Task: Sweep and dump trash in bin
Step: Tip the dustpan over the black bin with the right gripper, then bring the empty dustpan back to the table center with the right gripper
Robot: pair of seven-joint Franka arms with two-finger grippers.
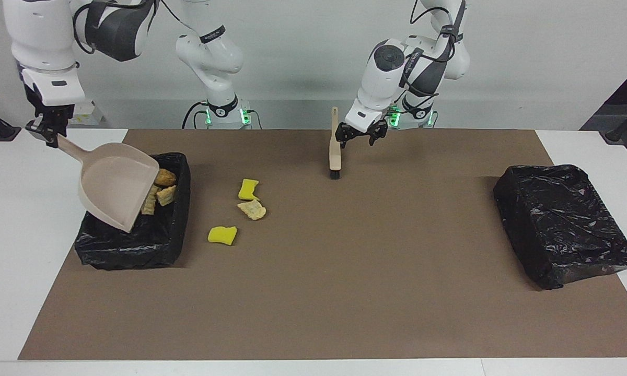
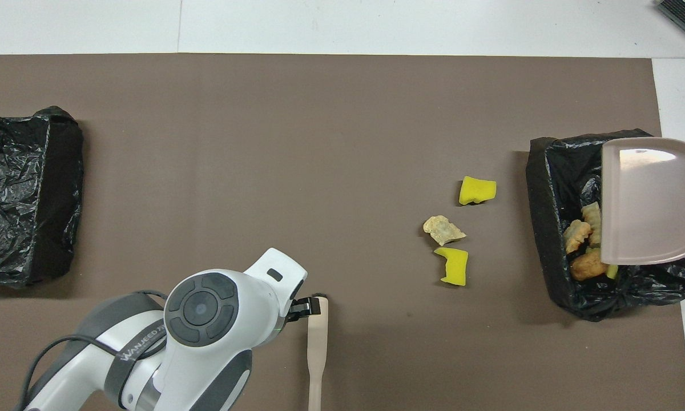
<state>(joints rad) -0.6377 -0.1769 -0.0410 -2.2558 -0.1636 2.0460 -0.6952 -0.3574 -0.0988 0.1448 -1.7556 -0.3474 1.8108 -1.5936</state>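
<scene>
The right claw [image 1: 46, 127] pinches the dustpan [image 1: 116, 192] handle, tilted over the bin [image 1: 175, 230] at the right arm's end; four trash pieces [image 1: 159, 189] lie inside, three scraps [image 1: 251, 201] on the brown mat [image 1: 345, 271] beside it. If the pan swings low, its lip may snag the black liner. The left claw [image 1: 359, 138], spread, hangs above the brush [image 1: 335, 151]. White bench [image 1: 10, 250], pale wall.
</scene>
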